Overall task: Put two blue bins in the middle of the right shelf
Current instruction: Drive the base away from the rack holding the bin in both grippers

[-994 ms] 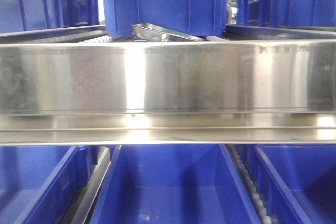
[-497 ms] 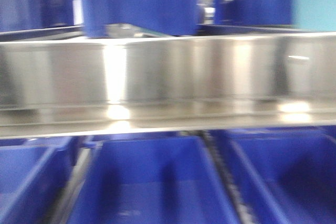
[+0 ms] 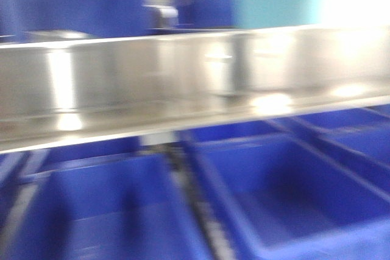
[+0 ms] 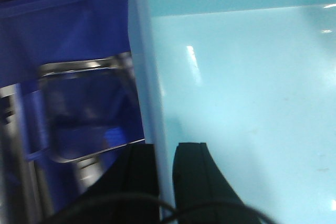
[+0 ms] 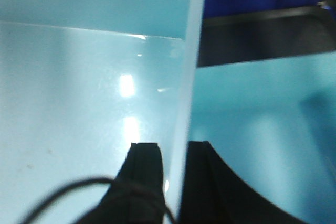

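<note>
A pale light-blue bin (image 3: 277, 1) shows blurred at the top right of the front view, above the steel shelf rail (image 3: 183, 83). In the left wrist view my left gripper (image 4: 165, 153) is shut on the left wall of a light-blue bin (image 4: 247, 103), one finger outside, one inside. In the right wrist view my right gripper (image 5: 176, 153) is shut on the right wall of a light-blue bin (image 5: 79, 87). A second light-blue surface (image 5: 257, 129) lies just right of that wall; I cannot tell if it is the second bin.
Dark blue bins (image 3: 286, 193) fill the lower shelf level and more dark blue bins (image 3: 73, 1) stand behind the rail. A steel tray (image 4: 89, 114) lies among dark blue bins left of the held bin. A dark ledge (image 5: 262, 35) runs at the right.
The front view has swept: the dark blue bins and rail slide left, and the light-blue bin has come into view at the top right. The picture is now motion-blurred.
</note>
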Motion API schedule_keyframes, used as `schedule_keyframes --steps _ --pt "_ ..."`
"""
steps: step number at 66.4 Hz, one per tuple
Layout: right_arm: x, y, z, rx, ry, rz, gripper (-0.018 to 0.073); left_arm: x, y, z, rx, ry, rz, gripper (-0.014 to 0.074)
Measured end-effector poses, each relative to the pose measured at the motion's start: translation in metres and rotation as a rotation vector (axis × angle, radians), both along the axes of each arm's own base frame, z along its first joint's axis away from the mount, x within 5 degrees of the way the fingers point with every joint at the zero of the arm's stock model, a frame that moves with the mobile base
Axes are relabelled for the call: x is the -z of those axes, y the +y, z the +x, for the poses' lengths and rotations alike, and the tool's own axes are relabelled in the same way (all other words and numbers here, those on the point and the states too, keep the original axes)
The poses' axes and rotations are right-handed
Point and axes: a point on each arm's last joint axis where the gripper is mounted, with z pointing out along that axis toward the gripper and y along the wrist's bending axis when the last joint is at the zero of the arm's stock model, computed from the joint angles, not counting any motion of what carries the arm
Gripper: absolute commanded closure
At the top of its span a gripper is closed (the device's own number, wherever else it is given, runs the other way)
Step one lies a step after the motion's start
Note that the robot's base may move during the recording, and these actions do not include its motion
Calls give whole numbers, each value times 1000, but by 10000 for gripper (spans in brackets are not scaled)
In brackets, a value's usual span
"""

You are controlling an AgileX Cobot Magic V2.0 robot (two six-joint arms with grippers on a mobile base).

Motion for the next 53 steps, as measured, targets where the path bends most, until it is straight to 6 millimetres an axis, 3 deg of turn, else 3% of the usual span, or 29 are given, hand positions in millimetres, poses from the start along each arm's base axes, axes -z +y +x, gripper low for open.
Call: schedule_keyframes --steps 53 --pt "0 0 0 -1 -3 -1 713 0 0 0 -1 0 -1 707"
